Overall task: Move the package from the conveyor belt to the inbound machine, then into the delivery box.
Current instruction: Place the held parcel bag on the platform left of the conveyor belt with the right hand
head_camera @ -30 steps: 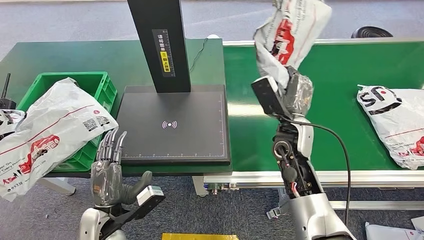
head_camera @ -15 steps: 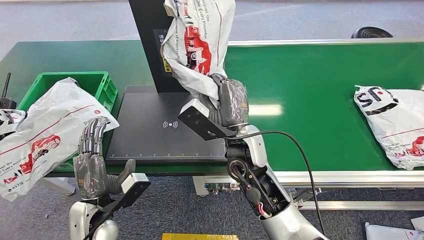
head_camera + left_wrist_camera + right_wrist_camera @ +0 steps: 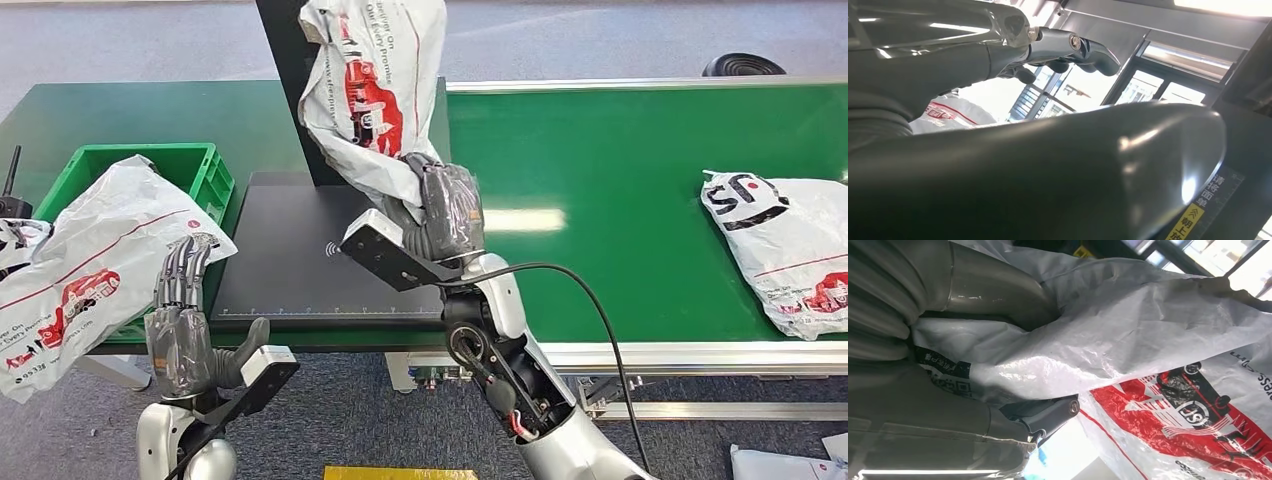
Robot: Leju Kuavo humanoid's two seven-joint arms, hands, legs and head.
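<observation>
Bags point(image 3: 85, 270) lay heaped over the green crate point(image 3: 135, 165), just left of the left hand point(image 3: 185, 325), which stood upright below the table edge with fingers straight, spread a little, holding nothing. To its right sat the black scanner plate point(image 3: 290, 260). Above that plate the right hand point(image 3: 440, 215) gripped the white and red package point(image 3: 370, 90) by its lower end, the bag standing up before the black post point(image 3: 285, 60). Well right of that hand, another bag point(image 3: 785, 240) lay on the green belt point(image 3: 620, 170).
</observation>
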